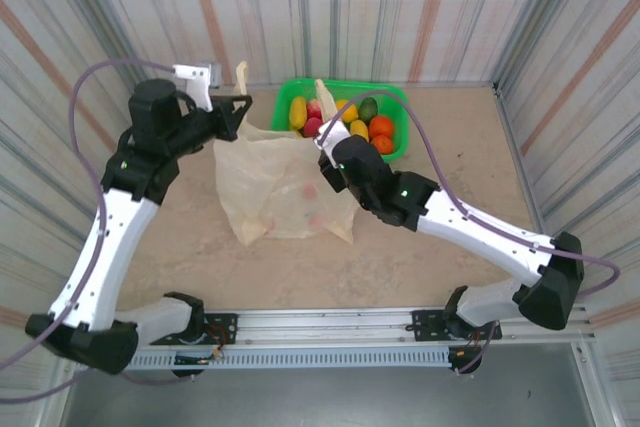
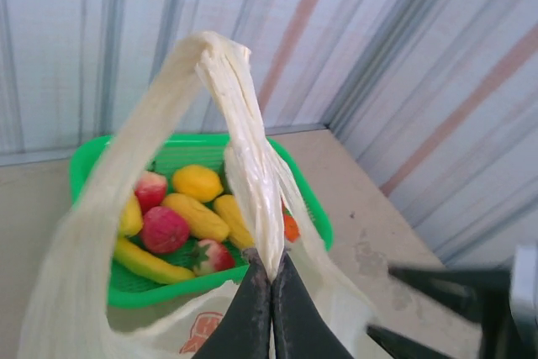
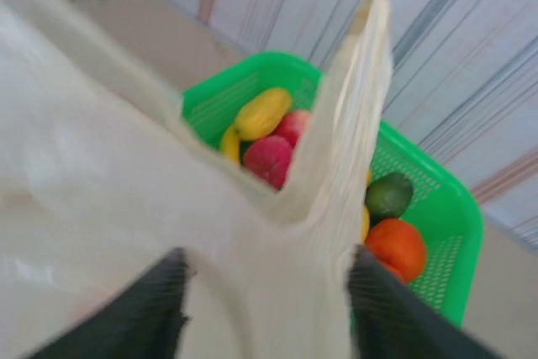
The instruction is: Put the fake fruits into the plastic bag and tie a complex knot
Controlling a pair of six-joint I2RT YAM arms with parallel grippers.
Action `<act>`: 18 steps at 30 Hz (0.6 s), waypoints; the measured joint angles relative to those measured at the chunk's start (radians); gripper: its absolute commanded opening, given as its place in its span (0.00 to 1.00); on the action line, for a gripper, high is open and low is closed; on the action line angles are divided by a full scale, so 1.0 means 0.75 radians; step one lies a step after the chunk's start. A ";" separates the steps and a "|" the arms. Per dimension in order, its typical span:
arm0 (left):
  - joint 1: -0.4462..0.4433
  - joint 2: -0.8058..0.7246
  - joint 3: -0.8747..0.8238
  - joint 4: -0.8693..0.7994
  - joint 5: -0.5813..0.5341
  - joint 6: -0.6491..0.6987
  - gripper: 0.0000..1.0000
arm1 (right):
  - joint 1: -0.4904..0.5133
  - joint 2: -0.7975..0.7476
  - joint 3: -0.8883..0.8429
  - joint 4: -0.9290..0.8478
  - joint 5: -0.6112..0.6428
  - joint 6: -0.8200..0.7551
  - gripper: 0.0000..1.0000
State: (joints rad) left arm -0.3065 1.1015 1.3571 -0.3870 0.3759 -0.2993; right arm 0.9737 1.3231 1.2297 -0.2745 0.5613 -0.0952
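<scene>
Right now the plastic bag (image 1: 275, 187) hangs from my raised left gripper over the table (image 1: 450, 167), near the middle, with its mouth end toward the green basket (image 1: 395, 97) just behind it. Faint reddish print shows through its pale skin. The fake fruits (image 1: 355, 122) lie in that basket: from my left wrist I see a yellow mango (image 2: 197, 182), a red strawberry (image 2: 164, 229) and a banana (image 2: 151, 262); from my right wrist, a dark green avocado (image 3: 388, 195) and an orange (image 3: 397, 245).

Both loop handles stand up from the bag. My left fingers (image 2: 271, 292) are pressed together on the left handle (image 2: 244, 166), pinching its bunched strip low down, while the loop rises above them and arches over to the side. My right fingers (image 3: 382, 308) stand apart, one on each side of the foot of the right handle (image 3: 353, 124), with crinkled film spread between them; the handle rises upright before the basket. Striped corrugated walls (image 1: 400, 7) close in the table on three sides.
</scene>
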 measured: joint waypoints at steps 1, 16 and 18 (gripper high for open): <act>-0.012 -0.053 -0.060 0.047 0.021 0.011 0.00 | 0.008 -0.018 -0.007 0.020 0.006 -0.011 0.82; -0.144 -0.363 -0.529 0.315 0.213 0.267 0.00 | -0.335 -0.014 0.338 -0.275 -0.644 0.360 0.89; -0.144 -0.339 -0.513 0.330 0.218 0.286 0.00 | -0.375 0.117 0.451 -0.338 -0.754 0.374 0.92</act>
State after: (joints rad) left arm -0.4145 0.8474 0.9726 -0.1398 0.5392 -0.0845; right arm 0.6926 1.4113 1.5681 -0.5282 -0.0040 0.1852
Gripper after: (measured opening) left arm 0.043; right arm 0.890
